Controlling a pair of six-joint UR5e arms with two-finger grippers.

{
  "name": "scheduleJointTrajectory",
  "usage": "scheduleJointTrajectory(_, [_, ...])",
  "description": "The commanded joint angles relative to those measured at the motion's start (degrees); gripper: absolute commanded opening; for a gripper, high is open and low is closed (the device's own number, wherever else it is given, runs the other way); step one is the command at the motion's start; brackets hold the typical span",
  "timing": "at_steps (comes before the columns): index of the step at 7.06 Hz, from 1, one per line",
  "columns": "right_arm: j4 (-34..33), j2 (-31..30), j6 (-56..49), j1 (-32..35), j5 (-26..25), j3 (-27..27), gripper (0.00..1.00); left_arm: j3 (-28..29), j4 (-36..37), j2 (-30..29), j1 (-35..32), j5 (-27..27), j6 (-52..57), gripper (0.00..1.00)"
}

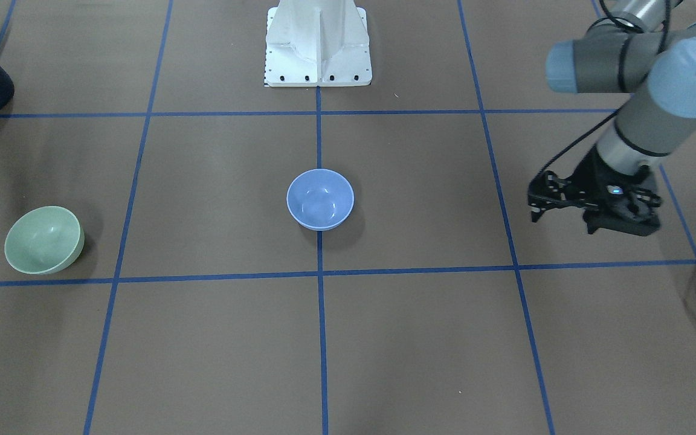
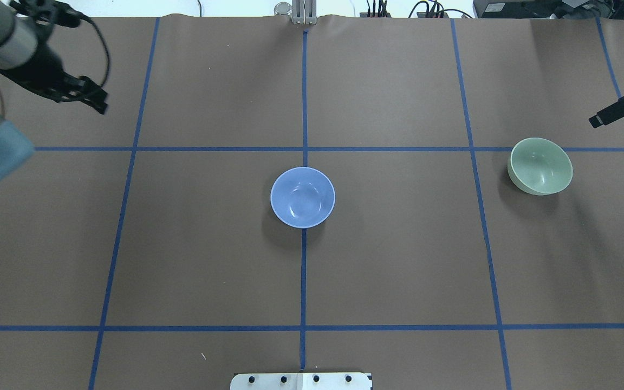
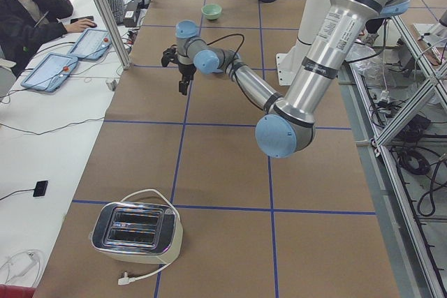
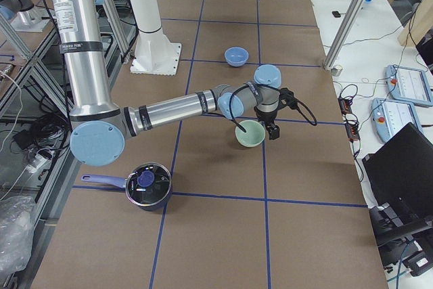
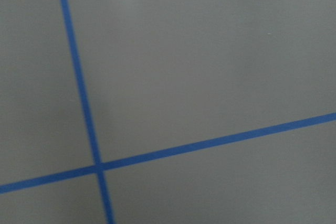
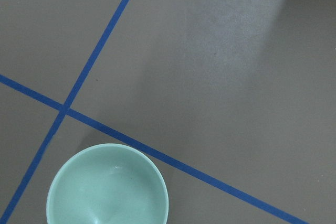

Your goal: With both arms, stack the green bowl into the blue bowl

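Pale green bowl and blue bowl mouths up, left end effector spread, right end effector spread

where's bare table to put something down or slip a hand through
Bare paper between the blue bowl and the green bowl, and between the blue bowl and the left gripper; the near strip by the base plate too. Tightest around the green bowl, right gripper close by.

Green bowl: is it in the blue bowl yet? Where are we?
Nothing done: the green bowl sits alone on the table, apart from the empty blue bowl. In hand: the right gripper hangs open near the green bowl, not touching it; the left gripper is open, far off. Left: grasp, carry, stack.
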Motion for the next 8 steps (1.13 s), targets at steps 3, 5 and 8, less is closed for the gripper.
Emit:
scheduleJointTrajectory(3, [1.9, -2.4, 0.5, -4.4, -0.7, -0.9, 1.0, 13.6, 12.9, 5.8, -26.8, -4.2, 48.1, 0.99])
scheduleJointTrajectory(5, [2.1, 0.4, 0.7, -7.2, -2.1, -5.8, 1.0, 15.6, 12.9, 8.8, -29.3, -4.9, 48.0, 0.99])
scheduleJointTrajectory(8, [5.1, 4.7, 0.7, -10.6, -3.0, -15.1, 0.97, 15.2, 12.5, 10.1, -29.4, -5.0, 47.7, 0.99])
